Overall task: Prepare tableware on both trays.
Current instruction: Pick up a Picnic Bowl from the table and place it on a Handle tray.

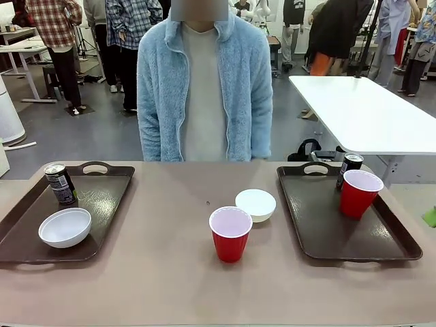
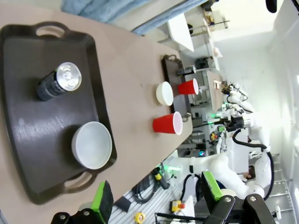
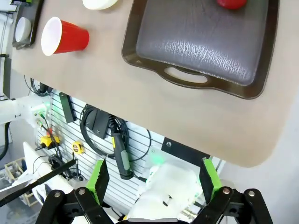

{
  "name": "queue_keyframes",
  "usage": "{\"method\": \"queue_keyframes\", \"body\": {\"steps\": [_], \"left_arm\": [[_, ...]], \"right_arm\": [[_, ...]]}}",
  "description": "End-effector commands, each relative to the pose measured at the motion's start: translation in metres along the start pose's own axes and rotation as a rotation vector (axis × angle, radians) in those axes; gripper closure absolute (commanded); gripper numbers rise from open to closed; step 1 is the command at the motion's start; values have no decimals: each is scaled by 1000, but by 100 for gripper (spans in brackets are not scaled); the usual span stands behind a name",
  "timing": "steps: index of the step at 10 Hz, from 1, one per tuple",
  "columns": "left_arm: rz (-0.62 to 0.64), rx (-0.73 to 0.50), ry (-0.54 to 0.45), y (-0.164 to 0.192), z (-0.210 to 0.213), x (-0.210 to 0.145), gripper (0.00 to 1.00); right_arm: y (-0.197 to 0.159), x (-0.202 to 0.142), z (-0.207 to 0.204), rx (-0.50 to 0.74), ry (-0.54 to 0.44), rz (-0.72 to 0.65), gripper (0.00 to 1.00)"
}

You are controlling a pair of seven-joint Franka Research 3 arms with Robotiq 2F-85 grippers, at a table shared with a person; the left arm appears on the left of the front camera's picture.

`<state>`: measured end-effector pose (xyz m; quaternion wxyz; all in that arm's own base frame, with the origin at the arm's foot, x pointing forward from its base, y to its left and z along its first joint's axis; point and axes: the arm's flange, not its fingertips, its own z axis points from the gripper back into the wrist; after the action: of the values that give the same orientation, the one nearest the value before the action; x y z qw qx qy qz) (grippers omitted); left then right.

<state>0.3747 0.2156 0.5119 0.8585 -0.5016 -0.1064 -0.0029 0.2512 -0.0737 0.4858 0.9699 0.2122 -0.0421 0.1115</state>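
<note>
Left end effector (image 2: 156, 193) and right end effector (image 3: 154, 179) wide open, empty. Round white bowl (image 1: 255, 204), tapered red cup (image 1: 230, 234) on smooth tabletop (image 1: 170, 272) between rimmed trays (image 1: 102, 197)

Front camera faces across table (image 1: 170, 286); wrist cameras high, probably beyond near edge; all share middle red cup (image 1: 230, 234).

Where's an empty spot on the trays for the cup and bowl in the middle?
Left tray: bare along its left side, beside the left can and left bowl. Right tray: bare across its near half, in front of the right cup and right can. Crowded: mid-table, where the middle cup and middle bowl sit close together.
</note>
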Motion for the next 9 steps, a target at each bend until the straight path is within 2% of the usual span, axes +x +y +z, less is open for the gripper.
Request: {"method": "queue_keyframes", "body": {"steps": [1, 2, 4, 6, 9], "left_arm": [[0, 0, 0, 0, 0, 0, 0], [-6, 39, 21, -8, 1, -5, 0], [157, 49, 62, -2, 5, -24, 0], [258, 78, 35, 17, 5, -32, 0], [286, 72, 5, 33, -2, -34, 0]], "right_arm": [[0, 0, 0, 0, 0, 0, 0], [13, 15, -3, -68, -14, 26, 0], [51, 48, -11, -191, -45, 88, 0], [103, 84, -12, -235, -63, 168, 0], [149, 143, -28, -269, -92, 199, 0]]}}
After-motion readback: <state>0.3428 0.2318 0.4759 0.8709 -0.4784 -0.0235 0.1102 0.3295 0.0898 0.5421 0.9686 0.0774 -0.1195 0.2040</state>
